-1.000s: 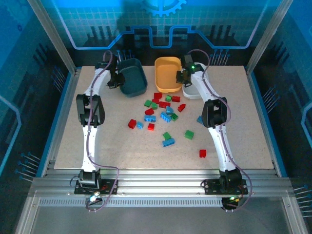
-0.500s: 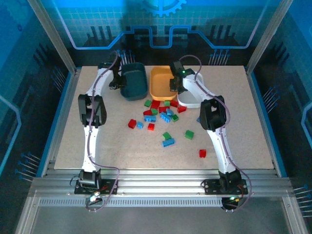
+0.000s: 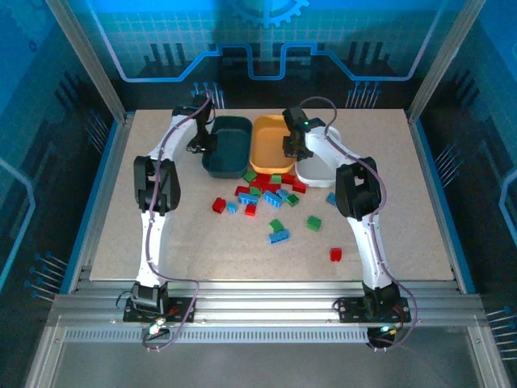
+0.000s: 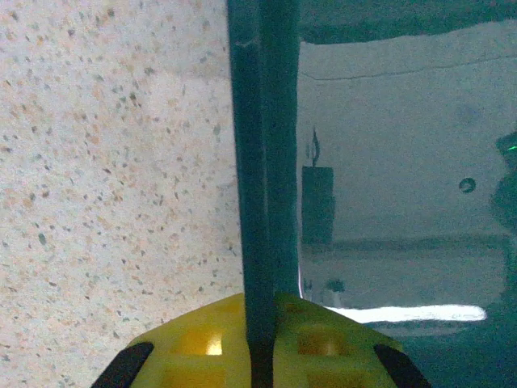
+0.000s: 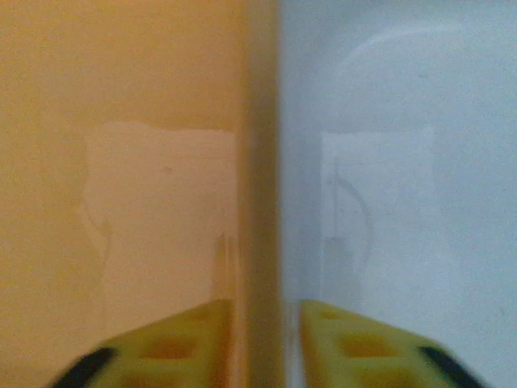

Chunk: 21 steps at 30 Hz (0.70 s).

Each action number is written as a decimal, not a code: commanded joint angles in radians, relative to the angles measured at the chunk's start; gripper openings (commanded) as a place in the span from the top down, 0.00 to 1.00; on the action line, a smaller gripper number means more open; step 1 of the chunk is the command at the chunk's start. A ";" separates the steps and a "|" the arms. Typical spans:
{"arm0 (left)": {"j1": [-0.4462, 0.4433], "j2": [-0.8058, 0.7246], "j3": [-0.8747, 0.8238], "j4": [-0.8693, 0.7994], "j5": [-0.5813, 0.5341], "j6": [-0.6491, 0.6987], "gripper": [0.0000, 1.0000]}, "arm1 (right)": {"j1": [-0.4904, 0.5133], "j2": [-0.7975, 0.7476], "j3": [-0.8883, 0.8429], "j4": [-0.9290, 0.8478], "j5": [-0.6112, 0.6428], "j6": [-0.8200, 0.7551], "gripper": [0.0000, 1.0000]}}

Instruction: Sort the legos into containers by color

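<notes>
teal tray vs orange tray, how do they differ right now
The dark teal tray sits left of the orange tray. The left gripper is clamped on the teal tray's left wall; the right gripper straddles the orange tray's right wall, next to the white tray. Both trays are shallow, empty and alike in size.

Three trays (image 3: 230, 145), about twenty bricks (image 3: 279, 236)

1. The counter (image 3: 404, 226) lies bare along its left side, right side and near strip, apart from one red brick (image 3: 335, 255).
2. The teal tray (image 3: 229, 149), orange tray (image 3: 269, 149) and white tray (image 3: 323, 166) stand side by side with no gap showing.
3. The legos (image 3: 266, 192) crowd just in front of the trays.
4. The left arm (image 3: 153, 186) and right arm (image 3: 355, 194) flank the middle.
</notes>
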 commanded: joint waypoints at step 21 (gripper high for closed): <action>-0.006 0.106 0.200 -0.087 0.002 -0.052 0.54 | -0.225 -0.635 -0.721 0.139 -0.117 -0.083 0.43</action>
